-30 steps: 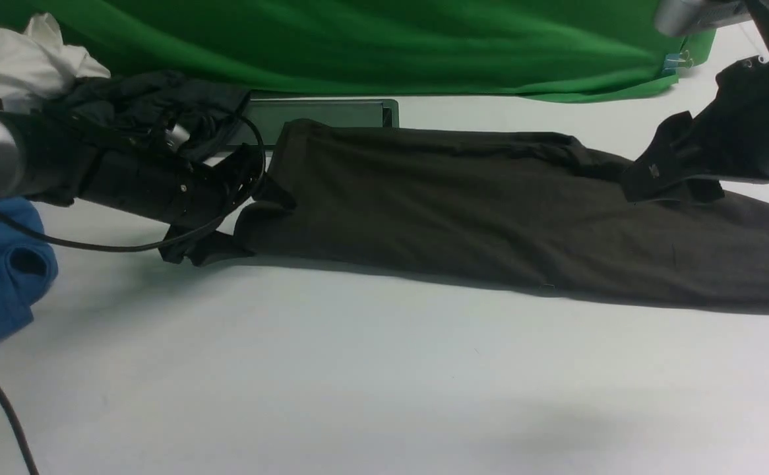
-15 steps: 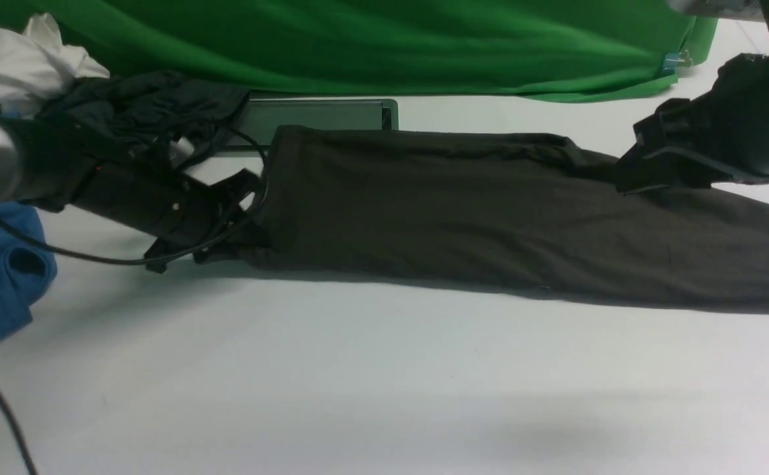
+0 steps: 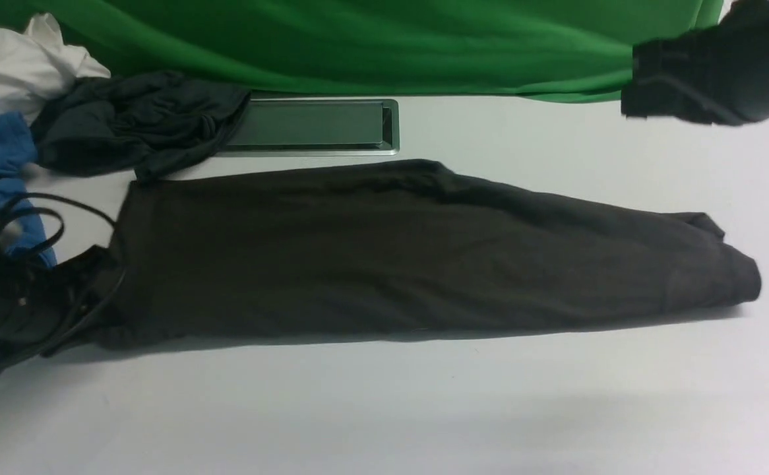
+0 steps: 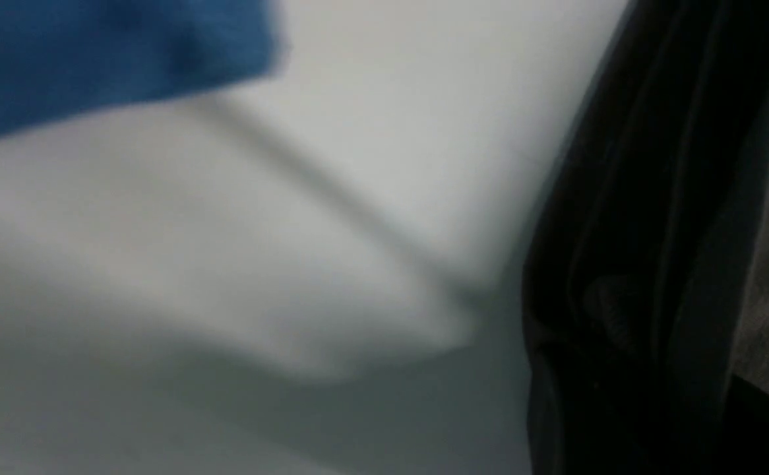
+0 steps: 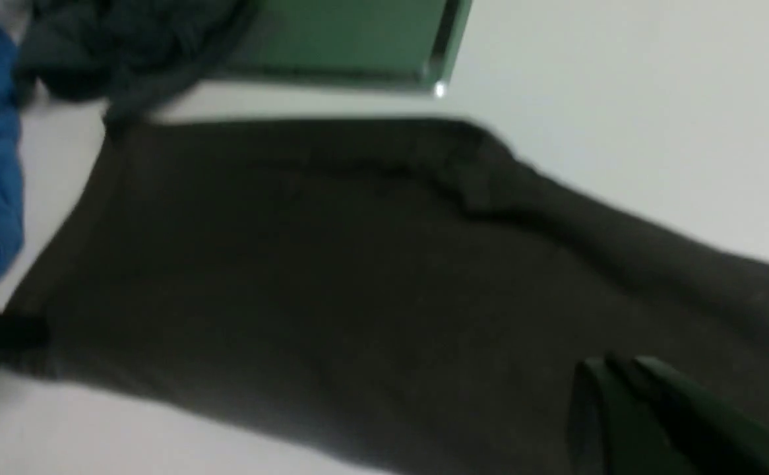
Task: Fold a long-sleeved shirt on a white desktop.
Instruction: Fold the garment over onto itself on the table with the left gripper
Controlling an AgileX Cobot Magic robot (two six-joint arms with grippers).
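On white desktop (image 3: 384, 409) | left hand (image 3: 104, 330): clamped on dark shirt (image 3: 358, 264) | right hand (image 5: 628, 396): closed, empty

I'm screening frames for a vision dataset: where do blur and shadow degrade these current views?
Front view: dark shadow under the black shirt's near edge; left wrist view: blue garment badly blurred, shadow streaks nearby; right wrist view: black shirt soft throughout.
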